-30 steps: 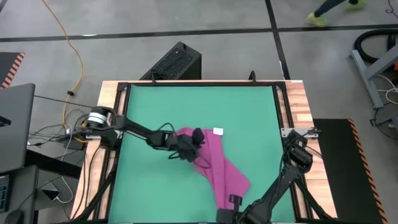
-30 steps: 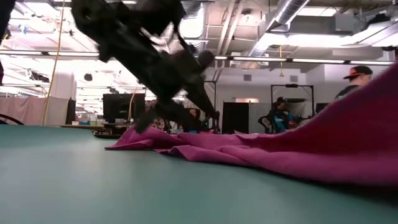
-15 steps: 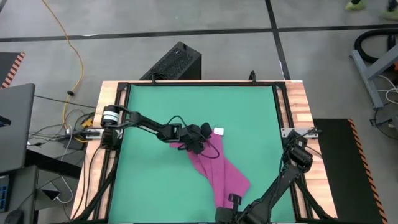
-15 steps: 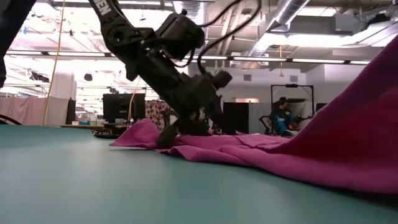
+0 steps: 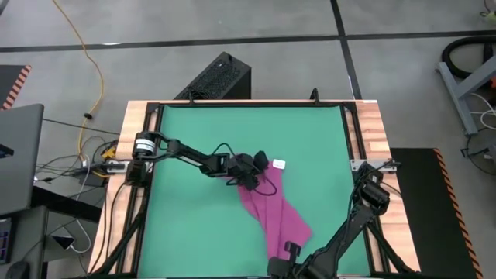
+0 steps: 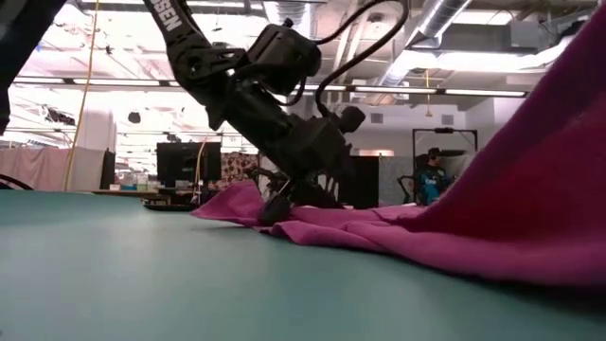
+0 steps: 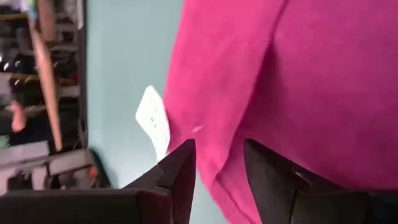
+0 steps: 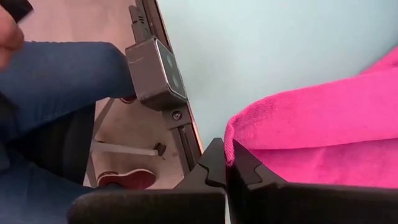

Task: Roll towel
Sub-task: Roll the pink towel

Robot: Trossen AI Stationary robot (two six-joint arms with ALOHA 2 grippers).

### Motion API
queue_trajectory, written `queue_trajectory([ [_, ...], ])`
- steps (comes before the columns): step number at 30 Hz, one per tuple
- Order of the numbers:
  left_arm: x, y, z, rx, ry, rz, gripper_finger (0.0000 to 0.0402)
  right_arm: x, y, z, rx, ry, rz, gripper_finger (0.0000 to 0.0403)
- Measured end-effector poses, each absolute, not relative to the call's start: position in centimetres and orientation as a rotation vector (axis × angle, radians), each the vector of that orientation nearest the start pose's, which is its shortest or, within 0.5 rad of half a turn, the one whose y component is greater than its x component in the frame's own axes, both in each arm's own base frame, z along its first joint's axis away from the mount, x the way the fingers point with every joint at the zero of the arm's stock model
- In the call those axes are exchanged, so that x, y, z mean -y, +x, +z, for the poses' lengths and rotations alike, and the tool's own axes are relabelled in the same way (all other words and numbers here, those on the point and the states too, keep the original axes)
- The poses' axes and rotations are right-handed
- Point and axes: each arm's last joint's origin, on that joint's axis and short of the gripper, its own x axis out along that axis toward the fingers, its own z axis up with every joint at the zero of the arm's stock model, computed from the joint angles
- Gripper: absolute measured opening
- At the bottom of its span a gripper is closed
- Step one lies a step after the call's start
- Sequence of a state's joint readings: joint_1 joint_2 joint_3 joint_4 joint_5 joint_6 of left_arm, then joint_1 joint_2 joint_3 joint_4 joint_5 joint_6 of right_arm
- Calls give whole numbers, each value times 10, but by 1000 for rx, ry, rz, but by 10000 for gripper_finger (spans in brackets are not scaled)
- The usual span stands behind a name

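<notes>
The magenta towel (image 5: 271,205) lies crumpled in a narrow strip on the green mat (image 5: 194,225), running from the mat's middle to its near edge. Its white tag (image 5: 277,164) lies at the far end. My left gripper (image 5: 260,165) is low over that far end, beside the tag (image 7: 152,118), partly open and closing on the cloth. My right gripper (image 5: 291,249) is at the near edge, shut on the towel's near end. In the low view the towel (image 6: 398,227) rises steeply toward the right. My left gripper has a fold at the towel's far end (image 7: 216,171) between its two fingers, close to the tag. It comes slanting down from the table's left (image 6: 284,194). The cloth there rests on the mat. My right gripper pinches the towel's near edge (image 8: 239,134) between its shut fingers, where the cloth looks folded over. That end is lifted off the mat, and the cloth (image 6: 559,142) slopes down from it to the table.
A black frame (image 5: 151,155) and wooden borders ring the mat. A small grey camera box (image 8: 155,71) sits at the near edge, with a person's blue-clad leg (image 8: 56,74) beyond it. Bare mat lies left and far of the towel.
My left gripper has gone toward the table's right edge, dragging the towel's far left part with it. The towel has gathered from a broad spread into a narrower, bunched strip. Its near end in my right gripper has stayed put.
</notes>
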State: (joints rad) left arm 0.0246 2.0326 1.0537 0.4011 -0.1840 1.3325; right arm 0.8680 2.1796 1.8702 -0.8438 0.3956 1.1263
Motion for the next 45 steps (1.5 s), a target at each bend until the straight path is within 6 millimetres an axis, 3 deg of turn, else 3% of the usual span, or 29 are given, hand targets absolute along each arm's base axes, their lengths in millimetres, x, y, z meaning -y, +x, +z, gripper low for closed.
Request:
queue_trajectory([
  [16,-13,409,122,-582,1309,-233,48,-346,308,217,-980,356,-140,9],
  [20,-13,410,124,-559,1300,-220,10,-346,308,217,-977,355,-141,9],
  [25,-13,412,128,-528,1226,-163,1,-345,309,218,-944,346,-157,9],
  [30,-11,412,136,-626,1197,23,0,-345,310,219,-933,332,-144,9],
  [36,12,395,168,-711,1152,69,0,-334,315,218,-900,270,-220,9],
  [43,25,342,242,-741,856,120,0,-311,316,219,-874,172,-400,9],
  [45,25,326,262,-731,764,149,0,-305,317,227,-848,132,-439,9],
])
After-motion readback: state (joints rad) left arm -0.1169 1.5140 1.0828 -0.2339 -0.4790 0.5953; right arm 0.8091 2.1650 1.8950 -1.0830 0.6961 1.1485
